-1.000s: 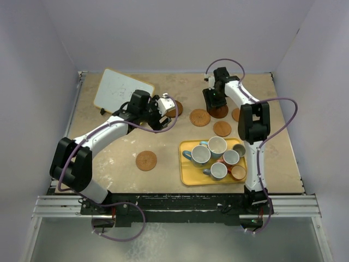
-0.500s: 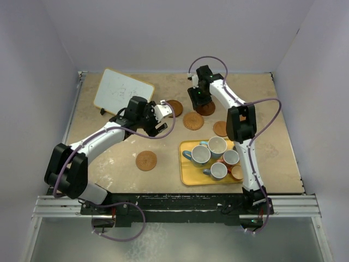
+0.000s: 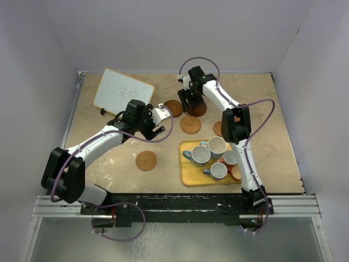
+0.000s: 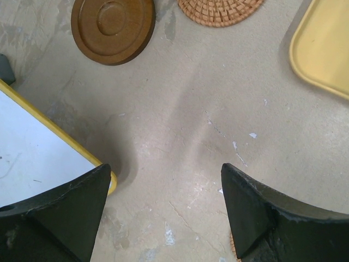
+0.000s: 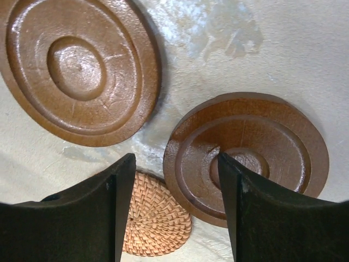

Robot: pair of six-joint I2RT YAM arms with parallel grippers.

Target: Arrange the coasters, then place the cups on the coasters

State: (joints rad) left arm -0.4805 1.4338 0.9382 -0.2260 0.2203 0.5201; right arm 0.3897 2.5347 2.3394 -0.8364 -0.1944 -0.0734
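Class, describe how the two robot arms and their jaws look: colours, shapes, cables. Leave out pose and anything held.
The left arm and right arm match: smooth white tubular links joined by chunky black joint housings. A thin purple cable loops along each. The jaws are matte black wedges with scuffed edges. No markings are readable.

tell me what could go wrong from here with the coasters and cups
The right claw hangs open with one finger over the dark coaster, close to a second dark coaster and a woven coaster; sliding it may well shove those. The cups crowd the yellow tray, so lifting one could knock its neighbours.
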